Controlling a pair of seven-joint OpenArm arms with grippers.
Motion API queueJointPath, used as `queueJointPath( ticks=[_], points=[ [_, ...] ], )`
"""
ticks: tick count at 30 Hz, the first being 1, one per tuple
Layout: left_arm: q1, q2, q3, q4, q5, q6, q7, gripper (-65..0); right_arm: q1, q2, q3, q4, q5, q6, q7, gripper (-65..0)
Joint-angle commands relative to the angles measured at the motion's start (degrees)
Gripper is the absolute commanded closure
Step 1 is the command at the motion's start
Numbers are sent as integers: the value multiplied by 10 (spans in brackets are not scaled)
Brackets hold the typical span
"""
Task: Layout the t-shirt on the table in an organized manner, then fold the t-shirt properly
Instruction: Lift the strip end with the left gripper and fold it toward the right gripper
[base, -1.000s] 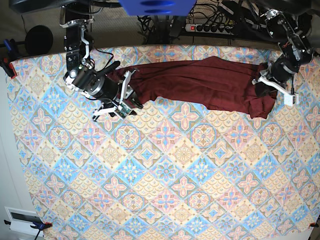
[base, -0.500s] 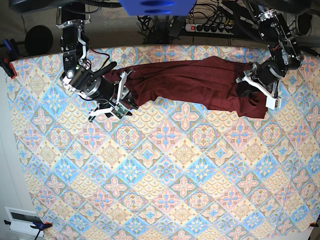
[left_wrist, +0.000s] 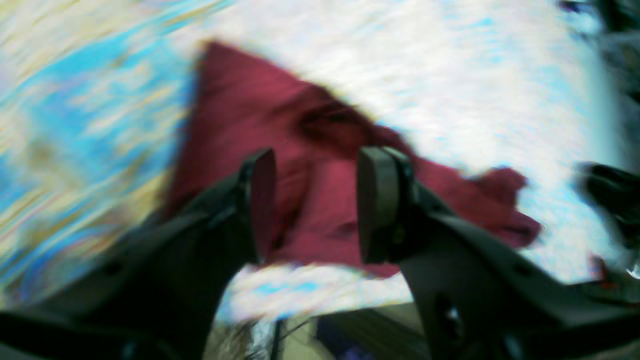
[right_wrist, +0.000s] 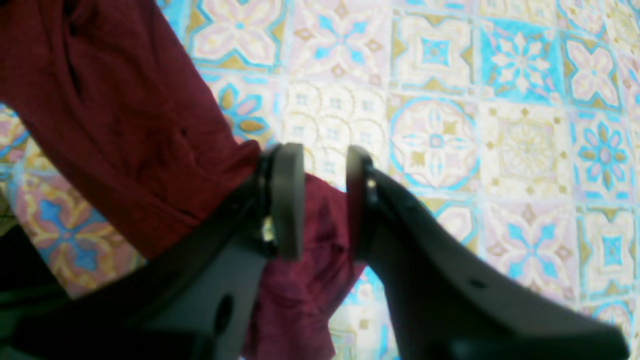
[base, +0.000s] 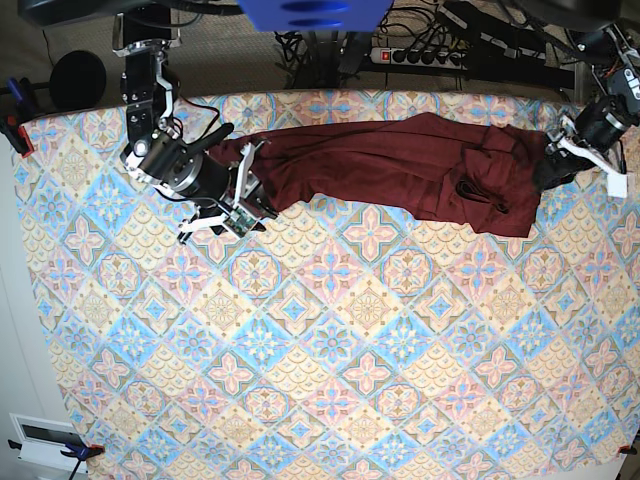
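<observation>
The maroon t-shirt (base: 400, 165) lies stretched in a long band across the far part of the table (base: 330, 340). At the shirt's left end in the base view, my right gripper (base: 250, 190) is partly open over the cloth. The right wrist view shows that fabric (right_wrist: 125, 125) lying beyond the parted pads of the right gripper (right_wrist: 325, 200). My left gripper (base: 572, 158) hovers just off the shirt's crumpled right end, near the table's right edge. In the blurred left wrist view the left gripper (left_wrist: 317, 200) is open, with the shirt (left_wrist: 250, 115) lying beyond it, not held.
A power strip (base: 420, 55) and tangled cables run behind the table's far edge. A round black object (base: 78, 78) sits at the far left, and a red clamp (base: 15, 135) grips the left corner. A white device (base: 45, 440) sits off the near left corner.
My left gripper has opened, let go of the shirt's right end and swung right toward the table's edge. The released end has settled in folds. The right arm has barely moved.
</observation>
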Motion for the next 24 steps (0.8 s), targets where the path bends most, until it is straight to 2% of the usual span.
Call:
queueJointPath(
  ticks=[1, 7, 12, 14, 19, 24],
  points=[
    [-3, -11, -3, -8, -4, -3, -12, -263, 7, 3, 1, 13, 6, -1, 12, -138],
    [-50, -7, 67, -91, 35, -3, -13, -263, 7, 2, 1, 13, 6, -1, 12, -138],
    [-57, 24, 142, -96, 32, -3, -9, -262, 7, 2, 1, 13, 6, -1, 12, -138],
    [-46, 26, 190, -74, 26, -3, -8, -262, 7, 2, 1, 13, 6, -1, 12, -138],
    [-8, 27, 254, 23, -12, -4, -12, -262, 7, 2, 1, 13, 6, -1, 12, -138],
    [-9, 27, 237, 32, -20, -4, -13, -262, 7, 2, 0, 13, 6, -1, 7, -140]
  ],
)
